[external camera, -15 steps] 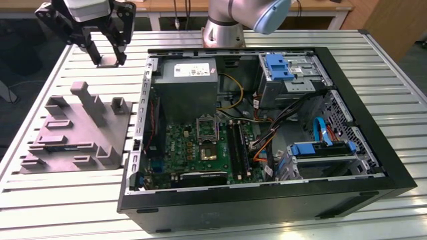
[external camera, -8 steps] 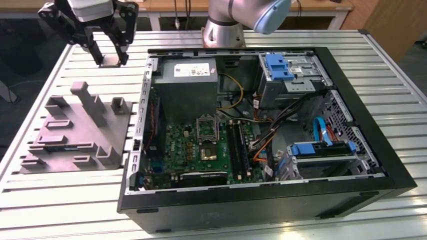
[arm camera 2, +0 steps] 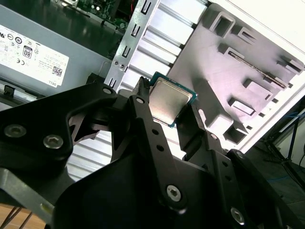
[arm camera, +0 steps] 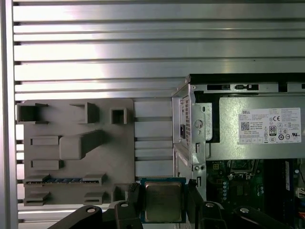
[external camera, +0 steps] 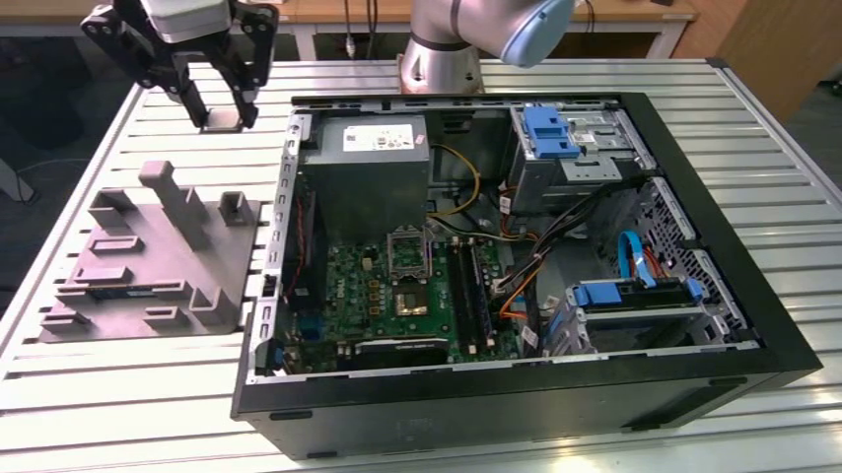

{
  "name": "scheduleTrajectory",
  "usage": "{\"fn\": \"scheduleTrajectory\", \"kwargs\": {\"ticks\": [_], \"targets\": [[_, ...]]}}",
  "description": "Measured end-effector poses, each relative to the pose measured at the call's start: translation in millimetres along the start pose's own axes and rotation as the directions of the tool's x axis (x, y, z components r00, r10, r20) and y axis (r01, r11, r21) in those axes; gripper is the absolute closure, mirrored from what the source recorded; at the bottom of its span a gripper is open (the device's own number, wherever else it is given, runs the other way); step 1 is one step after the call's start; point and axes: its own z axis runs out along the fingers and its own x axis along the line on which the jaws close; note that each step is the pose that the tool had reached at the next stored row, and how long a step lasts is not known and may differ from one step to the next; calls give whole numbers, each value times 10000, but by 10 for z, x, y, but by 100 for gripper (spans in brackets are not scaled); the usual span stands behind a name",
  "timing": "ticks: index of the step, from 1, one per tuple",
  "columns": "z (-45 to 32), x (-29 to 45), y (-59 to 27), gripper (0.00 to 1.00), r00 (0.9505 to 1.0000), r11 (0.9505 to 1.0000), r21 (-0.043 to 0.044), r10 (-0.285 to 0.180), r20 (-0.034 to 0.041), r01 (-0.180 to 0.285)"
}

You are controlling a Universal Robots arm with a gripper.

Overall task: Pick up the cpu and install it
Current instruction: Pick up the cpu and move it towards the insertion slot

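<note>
**Item: my pincer** (external camera: pixel 224 116). It hangs above the slatted table (external camera: pixel 132 394), high over the gap between the grey tray (external camera: pixel 145 266) and the open computer case (external camera: pixel 526 404). Its jaws are clamped on the cpu.

**Item: cpu** (arm camera 2: pixel 169 102). A flat square chip with a silvery top and a green edge, pinched between my two black fingers (arm camera 2: pixel 143 114) on opposite edges. It is off every surface. The first wrist view shows it (arm camera: pixel 163 201) over bare table slats, beside the case's metal side wall.

**Item: grey tray** (arm camera: pixel 76 143). It lies on the table, well apart from the chip. I cannot tell which of its recesses is meant for the cpu.

**Item: motherboard** (external camera: pixel 382 286). Green, lying flat in the case below the power supply (external camera: pixel 375 168). Its metal-framed socket (external camera: pixel 412 296) sits near the board's middle, well apart from my pincer.

**Status, as I judge it.** The pick-up is done, with the chip lifted and gripped. Installation is not done, since the cpu is outside the case and nowhere near the socket. That puts the task roughly at its halfway mark.
</note>
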Motion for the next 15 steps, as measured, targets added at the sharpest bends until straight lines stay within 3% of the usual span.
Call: {"fn": "scheduleTrajectory", "kwargs": {"ticks": [15], "targets": [[2, -96, 4, 53, 10000, 10000, 0, 0, 0, 0]]}}
